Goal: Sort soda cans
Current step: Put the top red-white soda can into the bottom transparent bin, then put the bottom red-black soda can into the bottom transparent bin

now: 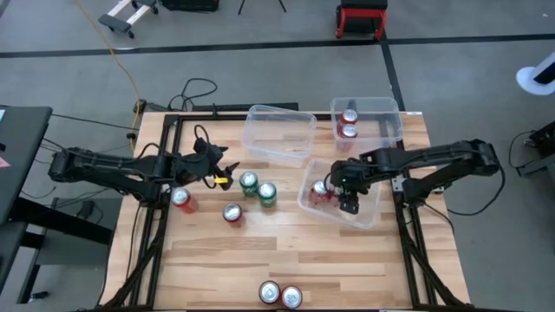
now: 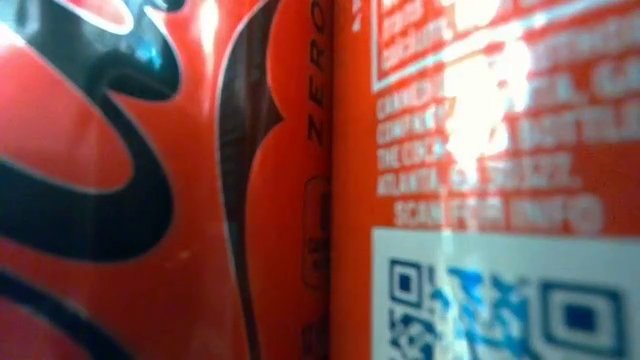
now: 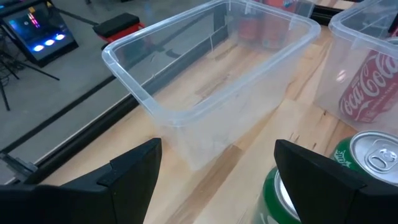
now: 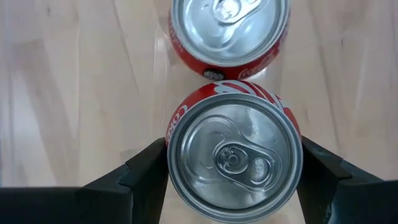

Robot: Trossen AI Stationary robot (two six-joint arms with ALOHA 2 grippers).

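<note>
Your low view is blocked by two red cans point(image 2: 160, 180) against the lens. Your right gripper point(image 4: 233, 165), inside a clear bin point(image 1: 368, 212), closes on a red can point(image 4: 233, 158). Your left gripper point(image 3: 214, 168) hangs open, empty, beside two green cans point(image 1: 257, 188).

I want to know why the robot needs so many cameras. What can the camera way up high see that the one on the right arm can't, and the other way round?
Only the high view shows the whole wooden table, both arms, two green soda cans and three clear plastic bins. Only the right wrist view shows up close the right gripper with its fingers on either side of a red can's silver top, a second red can just beyond. Both show that gripper over red cans.
</note>
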